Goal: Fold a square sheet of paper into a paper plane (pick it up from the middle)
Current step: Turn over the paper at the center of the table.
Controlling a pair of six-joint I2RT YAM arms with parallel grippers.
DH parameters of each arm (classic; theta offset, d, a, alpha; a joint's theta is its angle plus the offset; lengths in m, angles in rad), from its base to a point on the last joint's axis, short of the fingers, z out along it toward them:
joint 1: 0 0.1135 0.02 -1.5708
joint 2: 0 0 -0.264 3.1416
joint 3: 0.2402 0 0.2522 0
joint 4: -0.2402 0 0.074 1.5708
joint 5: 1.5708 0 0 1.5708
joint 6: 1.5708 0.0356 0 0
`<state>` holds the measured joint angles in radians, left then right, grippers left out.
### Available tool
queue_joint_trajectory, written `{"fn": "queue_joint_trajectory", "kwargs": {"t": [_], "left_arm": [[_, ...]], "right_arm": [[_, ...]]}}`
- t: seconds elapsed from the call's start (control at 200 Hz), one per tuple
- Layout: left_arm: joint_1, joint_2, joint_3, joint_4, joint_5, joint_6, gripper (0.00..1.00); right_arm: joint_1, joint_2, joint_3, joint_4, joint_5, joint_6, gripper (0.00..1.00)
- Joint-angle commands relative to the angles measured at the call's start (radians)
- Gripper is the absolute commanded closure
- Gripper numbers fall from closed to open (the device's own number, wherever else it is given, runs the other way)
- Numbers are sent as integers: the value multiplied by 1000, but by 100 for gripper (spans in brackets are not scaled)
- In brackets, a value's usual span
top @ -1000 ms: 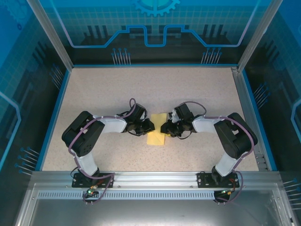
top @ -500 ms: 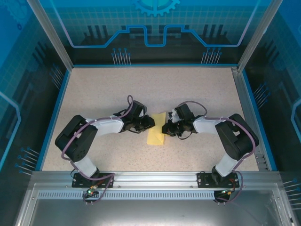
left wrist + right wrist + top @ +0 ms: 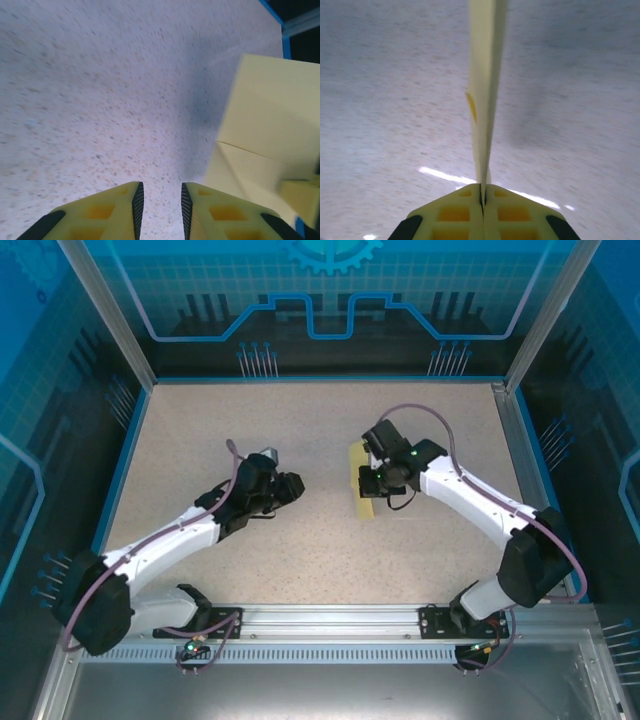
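Note:
The yellow sheet of paper [image 3: 360,487] is folded into a narrow creased shape, the paper plane. My right gripper [image 3: 374,478] is shut on its edge and holds it off the table, right of centre. In the right wrist view the paper [image 3: 482,75] stands edge-on, rising straight out of the closed right gripper [image 3: 483,192]. My left gripper [image 3: 293,487] hovers to the left of the paper, apart from it. The left wrist view shows the left gripper [image 3: 159,200] open with bare table in the gap, and the folded paper [image 3: 265,135] ahead to the right.
The speckled table [image 3: 320,420] is bounded by a blue rim and an aluminium frame [image 3: 520,440]. A metal rail [image 3: 320,618] with both arm bases runs along the near edge.
The right gripper shut on the paper and carried it up and away from the centre. The left gripper let go, opened and drew back to the left, its arm stretching out.

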<state>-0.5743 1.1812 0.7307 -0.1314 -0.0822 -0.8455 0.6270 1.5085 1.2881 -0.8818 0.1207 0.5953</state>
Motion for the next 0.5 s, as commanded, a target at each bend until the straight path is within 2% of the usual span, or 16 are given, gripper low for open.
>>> {"fn": "queue_joint_trajectory", "kwargs": {"t": [0.0, 0.075, 0.165, 0.29, 0.495], "left_arm": [[2, -57, -41, -92, -156, 23, 69], [1, -90, -56, -111, -198, 14, 69], [2, -117, -65, -136, -235, 10, 69], [3, -147, -77, -161, -260, 14, 68], [9, -187, -105, -187, -267, 7, 67]], "right_arm": [[66, 78, 108, -395, 334, 3, 95], [110, 155, 160, -451, 399, 37, 97], [146, 254, 214, -474, 396, 63, 97], [189, 421, 303, -483, 337, 84, 97], [243, 625, 474, -424, 154, 95, 94]]}}
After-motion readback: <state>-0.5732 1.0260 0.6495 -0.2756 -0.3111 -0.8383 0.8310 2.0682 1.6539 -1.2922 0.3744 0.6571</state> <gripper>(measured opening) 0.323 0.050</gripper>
